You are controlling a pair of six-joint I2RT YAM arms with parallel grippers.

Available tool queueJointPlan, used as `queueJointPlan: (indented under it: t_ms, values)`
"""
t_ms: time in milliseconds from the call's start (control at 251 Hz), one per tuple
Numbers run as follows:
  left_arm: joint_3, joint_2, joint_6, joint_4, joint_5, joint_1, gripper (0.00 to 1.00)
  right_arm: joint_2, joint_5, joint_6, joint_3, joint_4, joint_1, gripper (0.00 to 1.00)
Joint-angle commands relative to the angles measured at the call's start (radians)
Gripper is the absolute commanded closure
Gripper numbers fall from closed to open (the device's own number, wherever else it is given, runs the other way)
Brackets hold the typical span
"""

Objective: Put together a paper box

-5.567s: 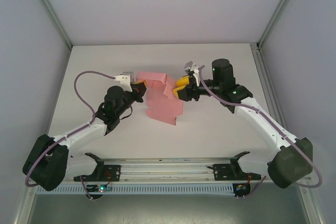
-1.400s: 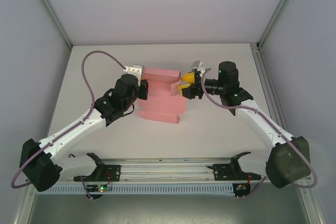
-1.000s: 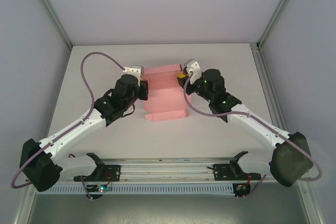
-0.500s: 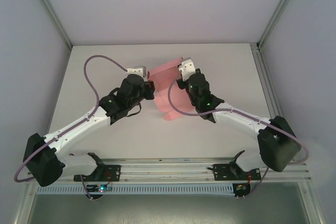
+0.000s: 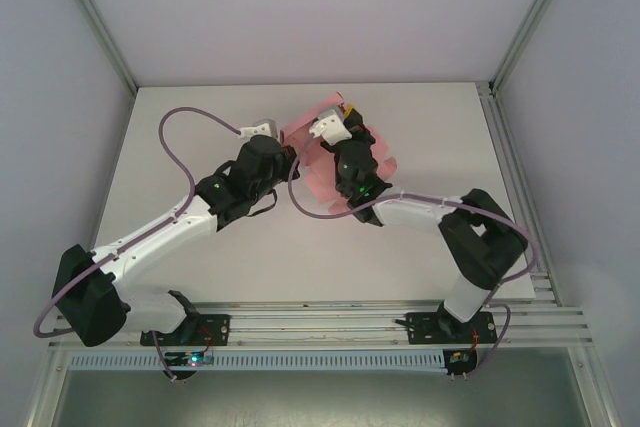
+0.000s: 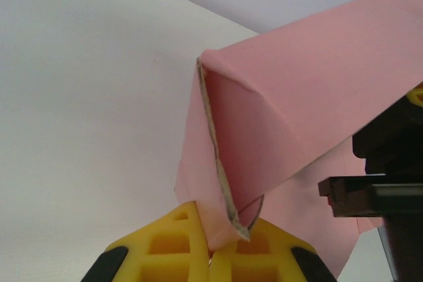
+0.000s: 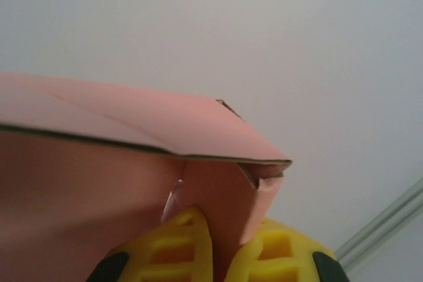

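Toward twelve o'clock on the white table (image 5: 440, 137), the right arm (image 5: 420, 212) covers the middle of the paper box (image 5: 303, 133). The left gripper (image 6: 211, 255) pinches its nine-o'clock edge, the right gripper (image 7: 218, 252) a folded flap. A purple cable (image 5: 190, 110) loops at ten.

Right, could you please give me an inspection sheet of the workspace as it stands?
Surface: white table, no marks seen.
Job's things: pink paper box, partly folded, gripped from two sides.
Clutter: nothing seen.
Grippers: left gripper shut on a folded edge of the card; right gripper shut on another flap.
Cables: purple cable arcs over the left arm; second purple cable loops beside the right wrist.
Surroundings: white enclosure walls; metal rail at the near edge.
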Motion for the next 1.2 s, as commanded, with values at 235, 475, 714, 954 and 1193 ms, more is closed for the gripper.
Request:
queueJointPlan:
  t_ms: [235,475,714,954,1193]
  values:
    - [0.040,-0.008,-0.065,-0.074,-0.098,-0.017,1.00,-0.027,0.125,0.016,0.010,-0.281,-0.047,0.97]
    - [0.064,0.048,-0.044,-0.133,-0.273,-0.013,1.00,-0.354,-0.565,0.430,-0.083,-0.669,-0.047,0.79]
    - [0.048,0.053,-0.013,-0.069,-0.282,-0.009,1.00,-0.516,-0.768,0.518,-0.117,-0.775,-0.063,0.47]
    - [-0.026,-0.007,0.193,0.057,-0.232,-0.008,1.00,-0.673,-0.683,0.733,-0.206,-0.700,-0.189,0.22]
    - [-0.144,-0.114,0.445,0.190,-0.056,-0.001,1.00,-0.817,-0.760,0.967,-0.257,-0.757,-0.450,0.17]
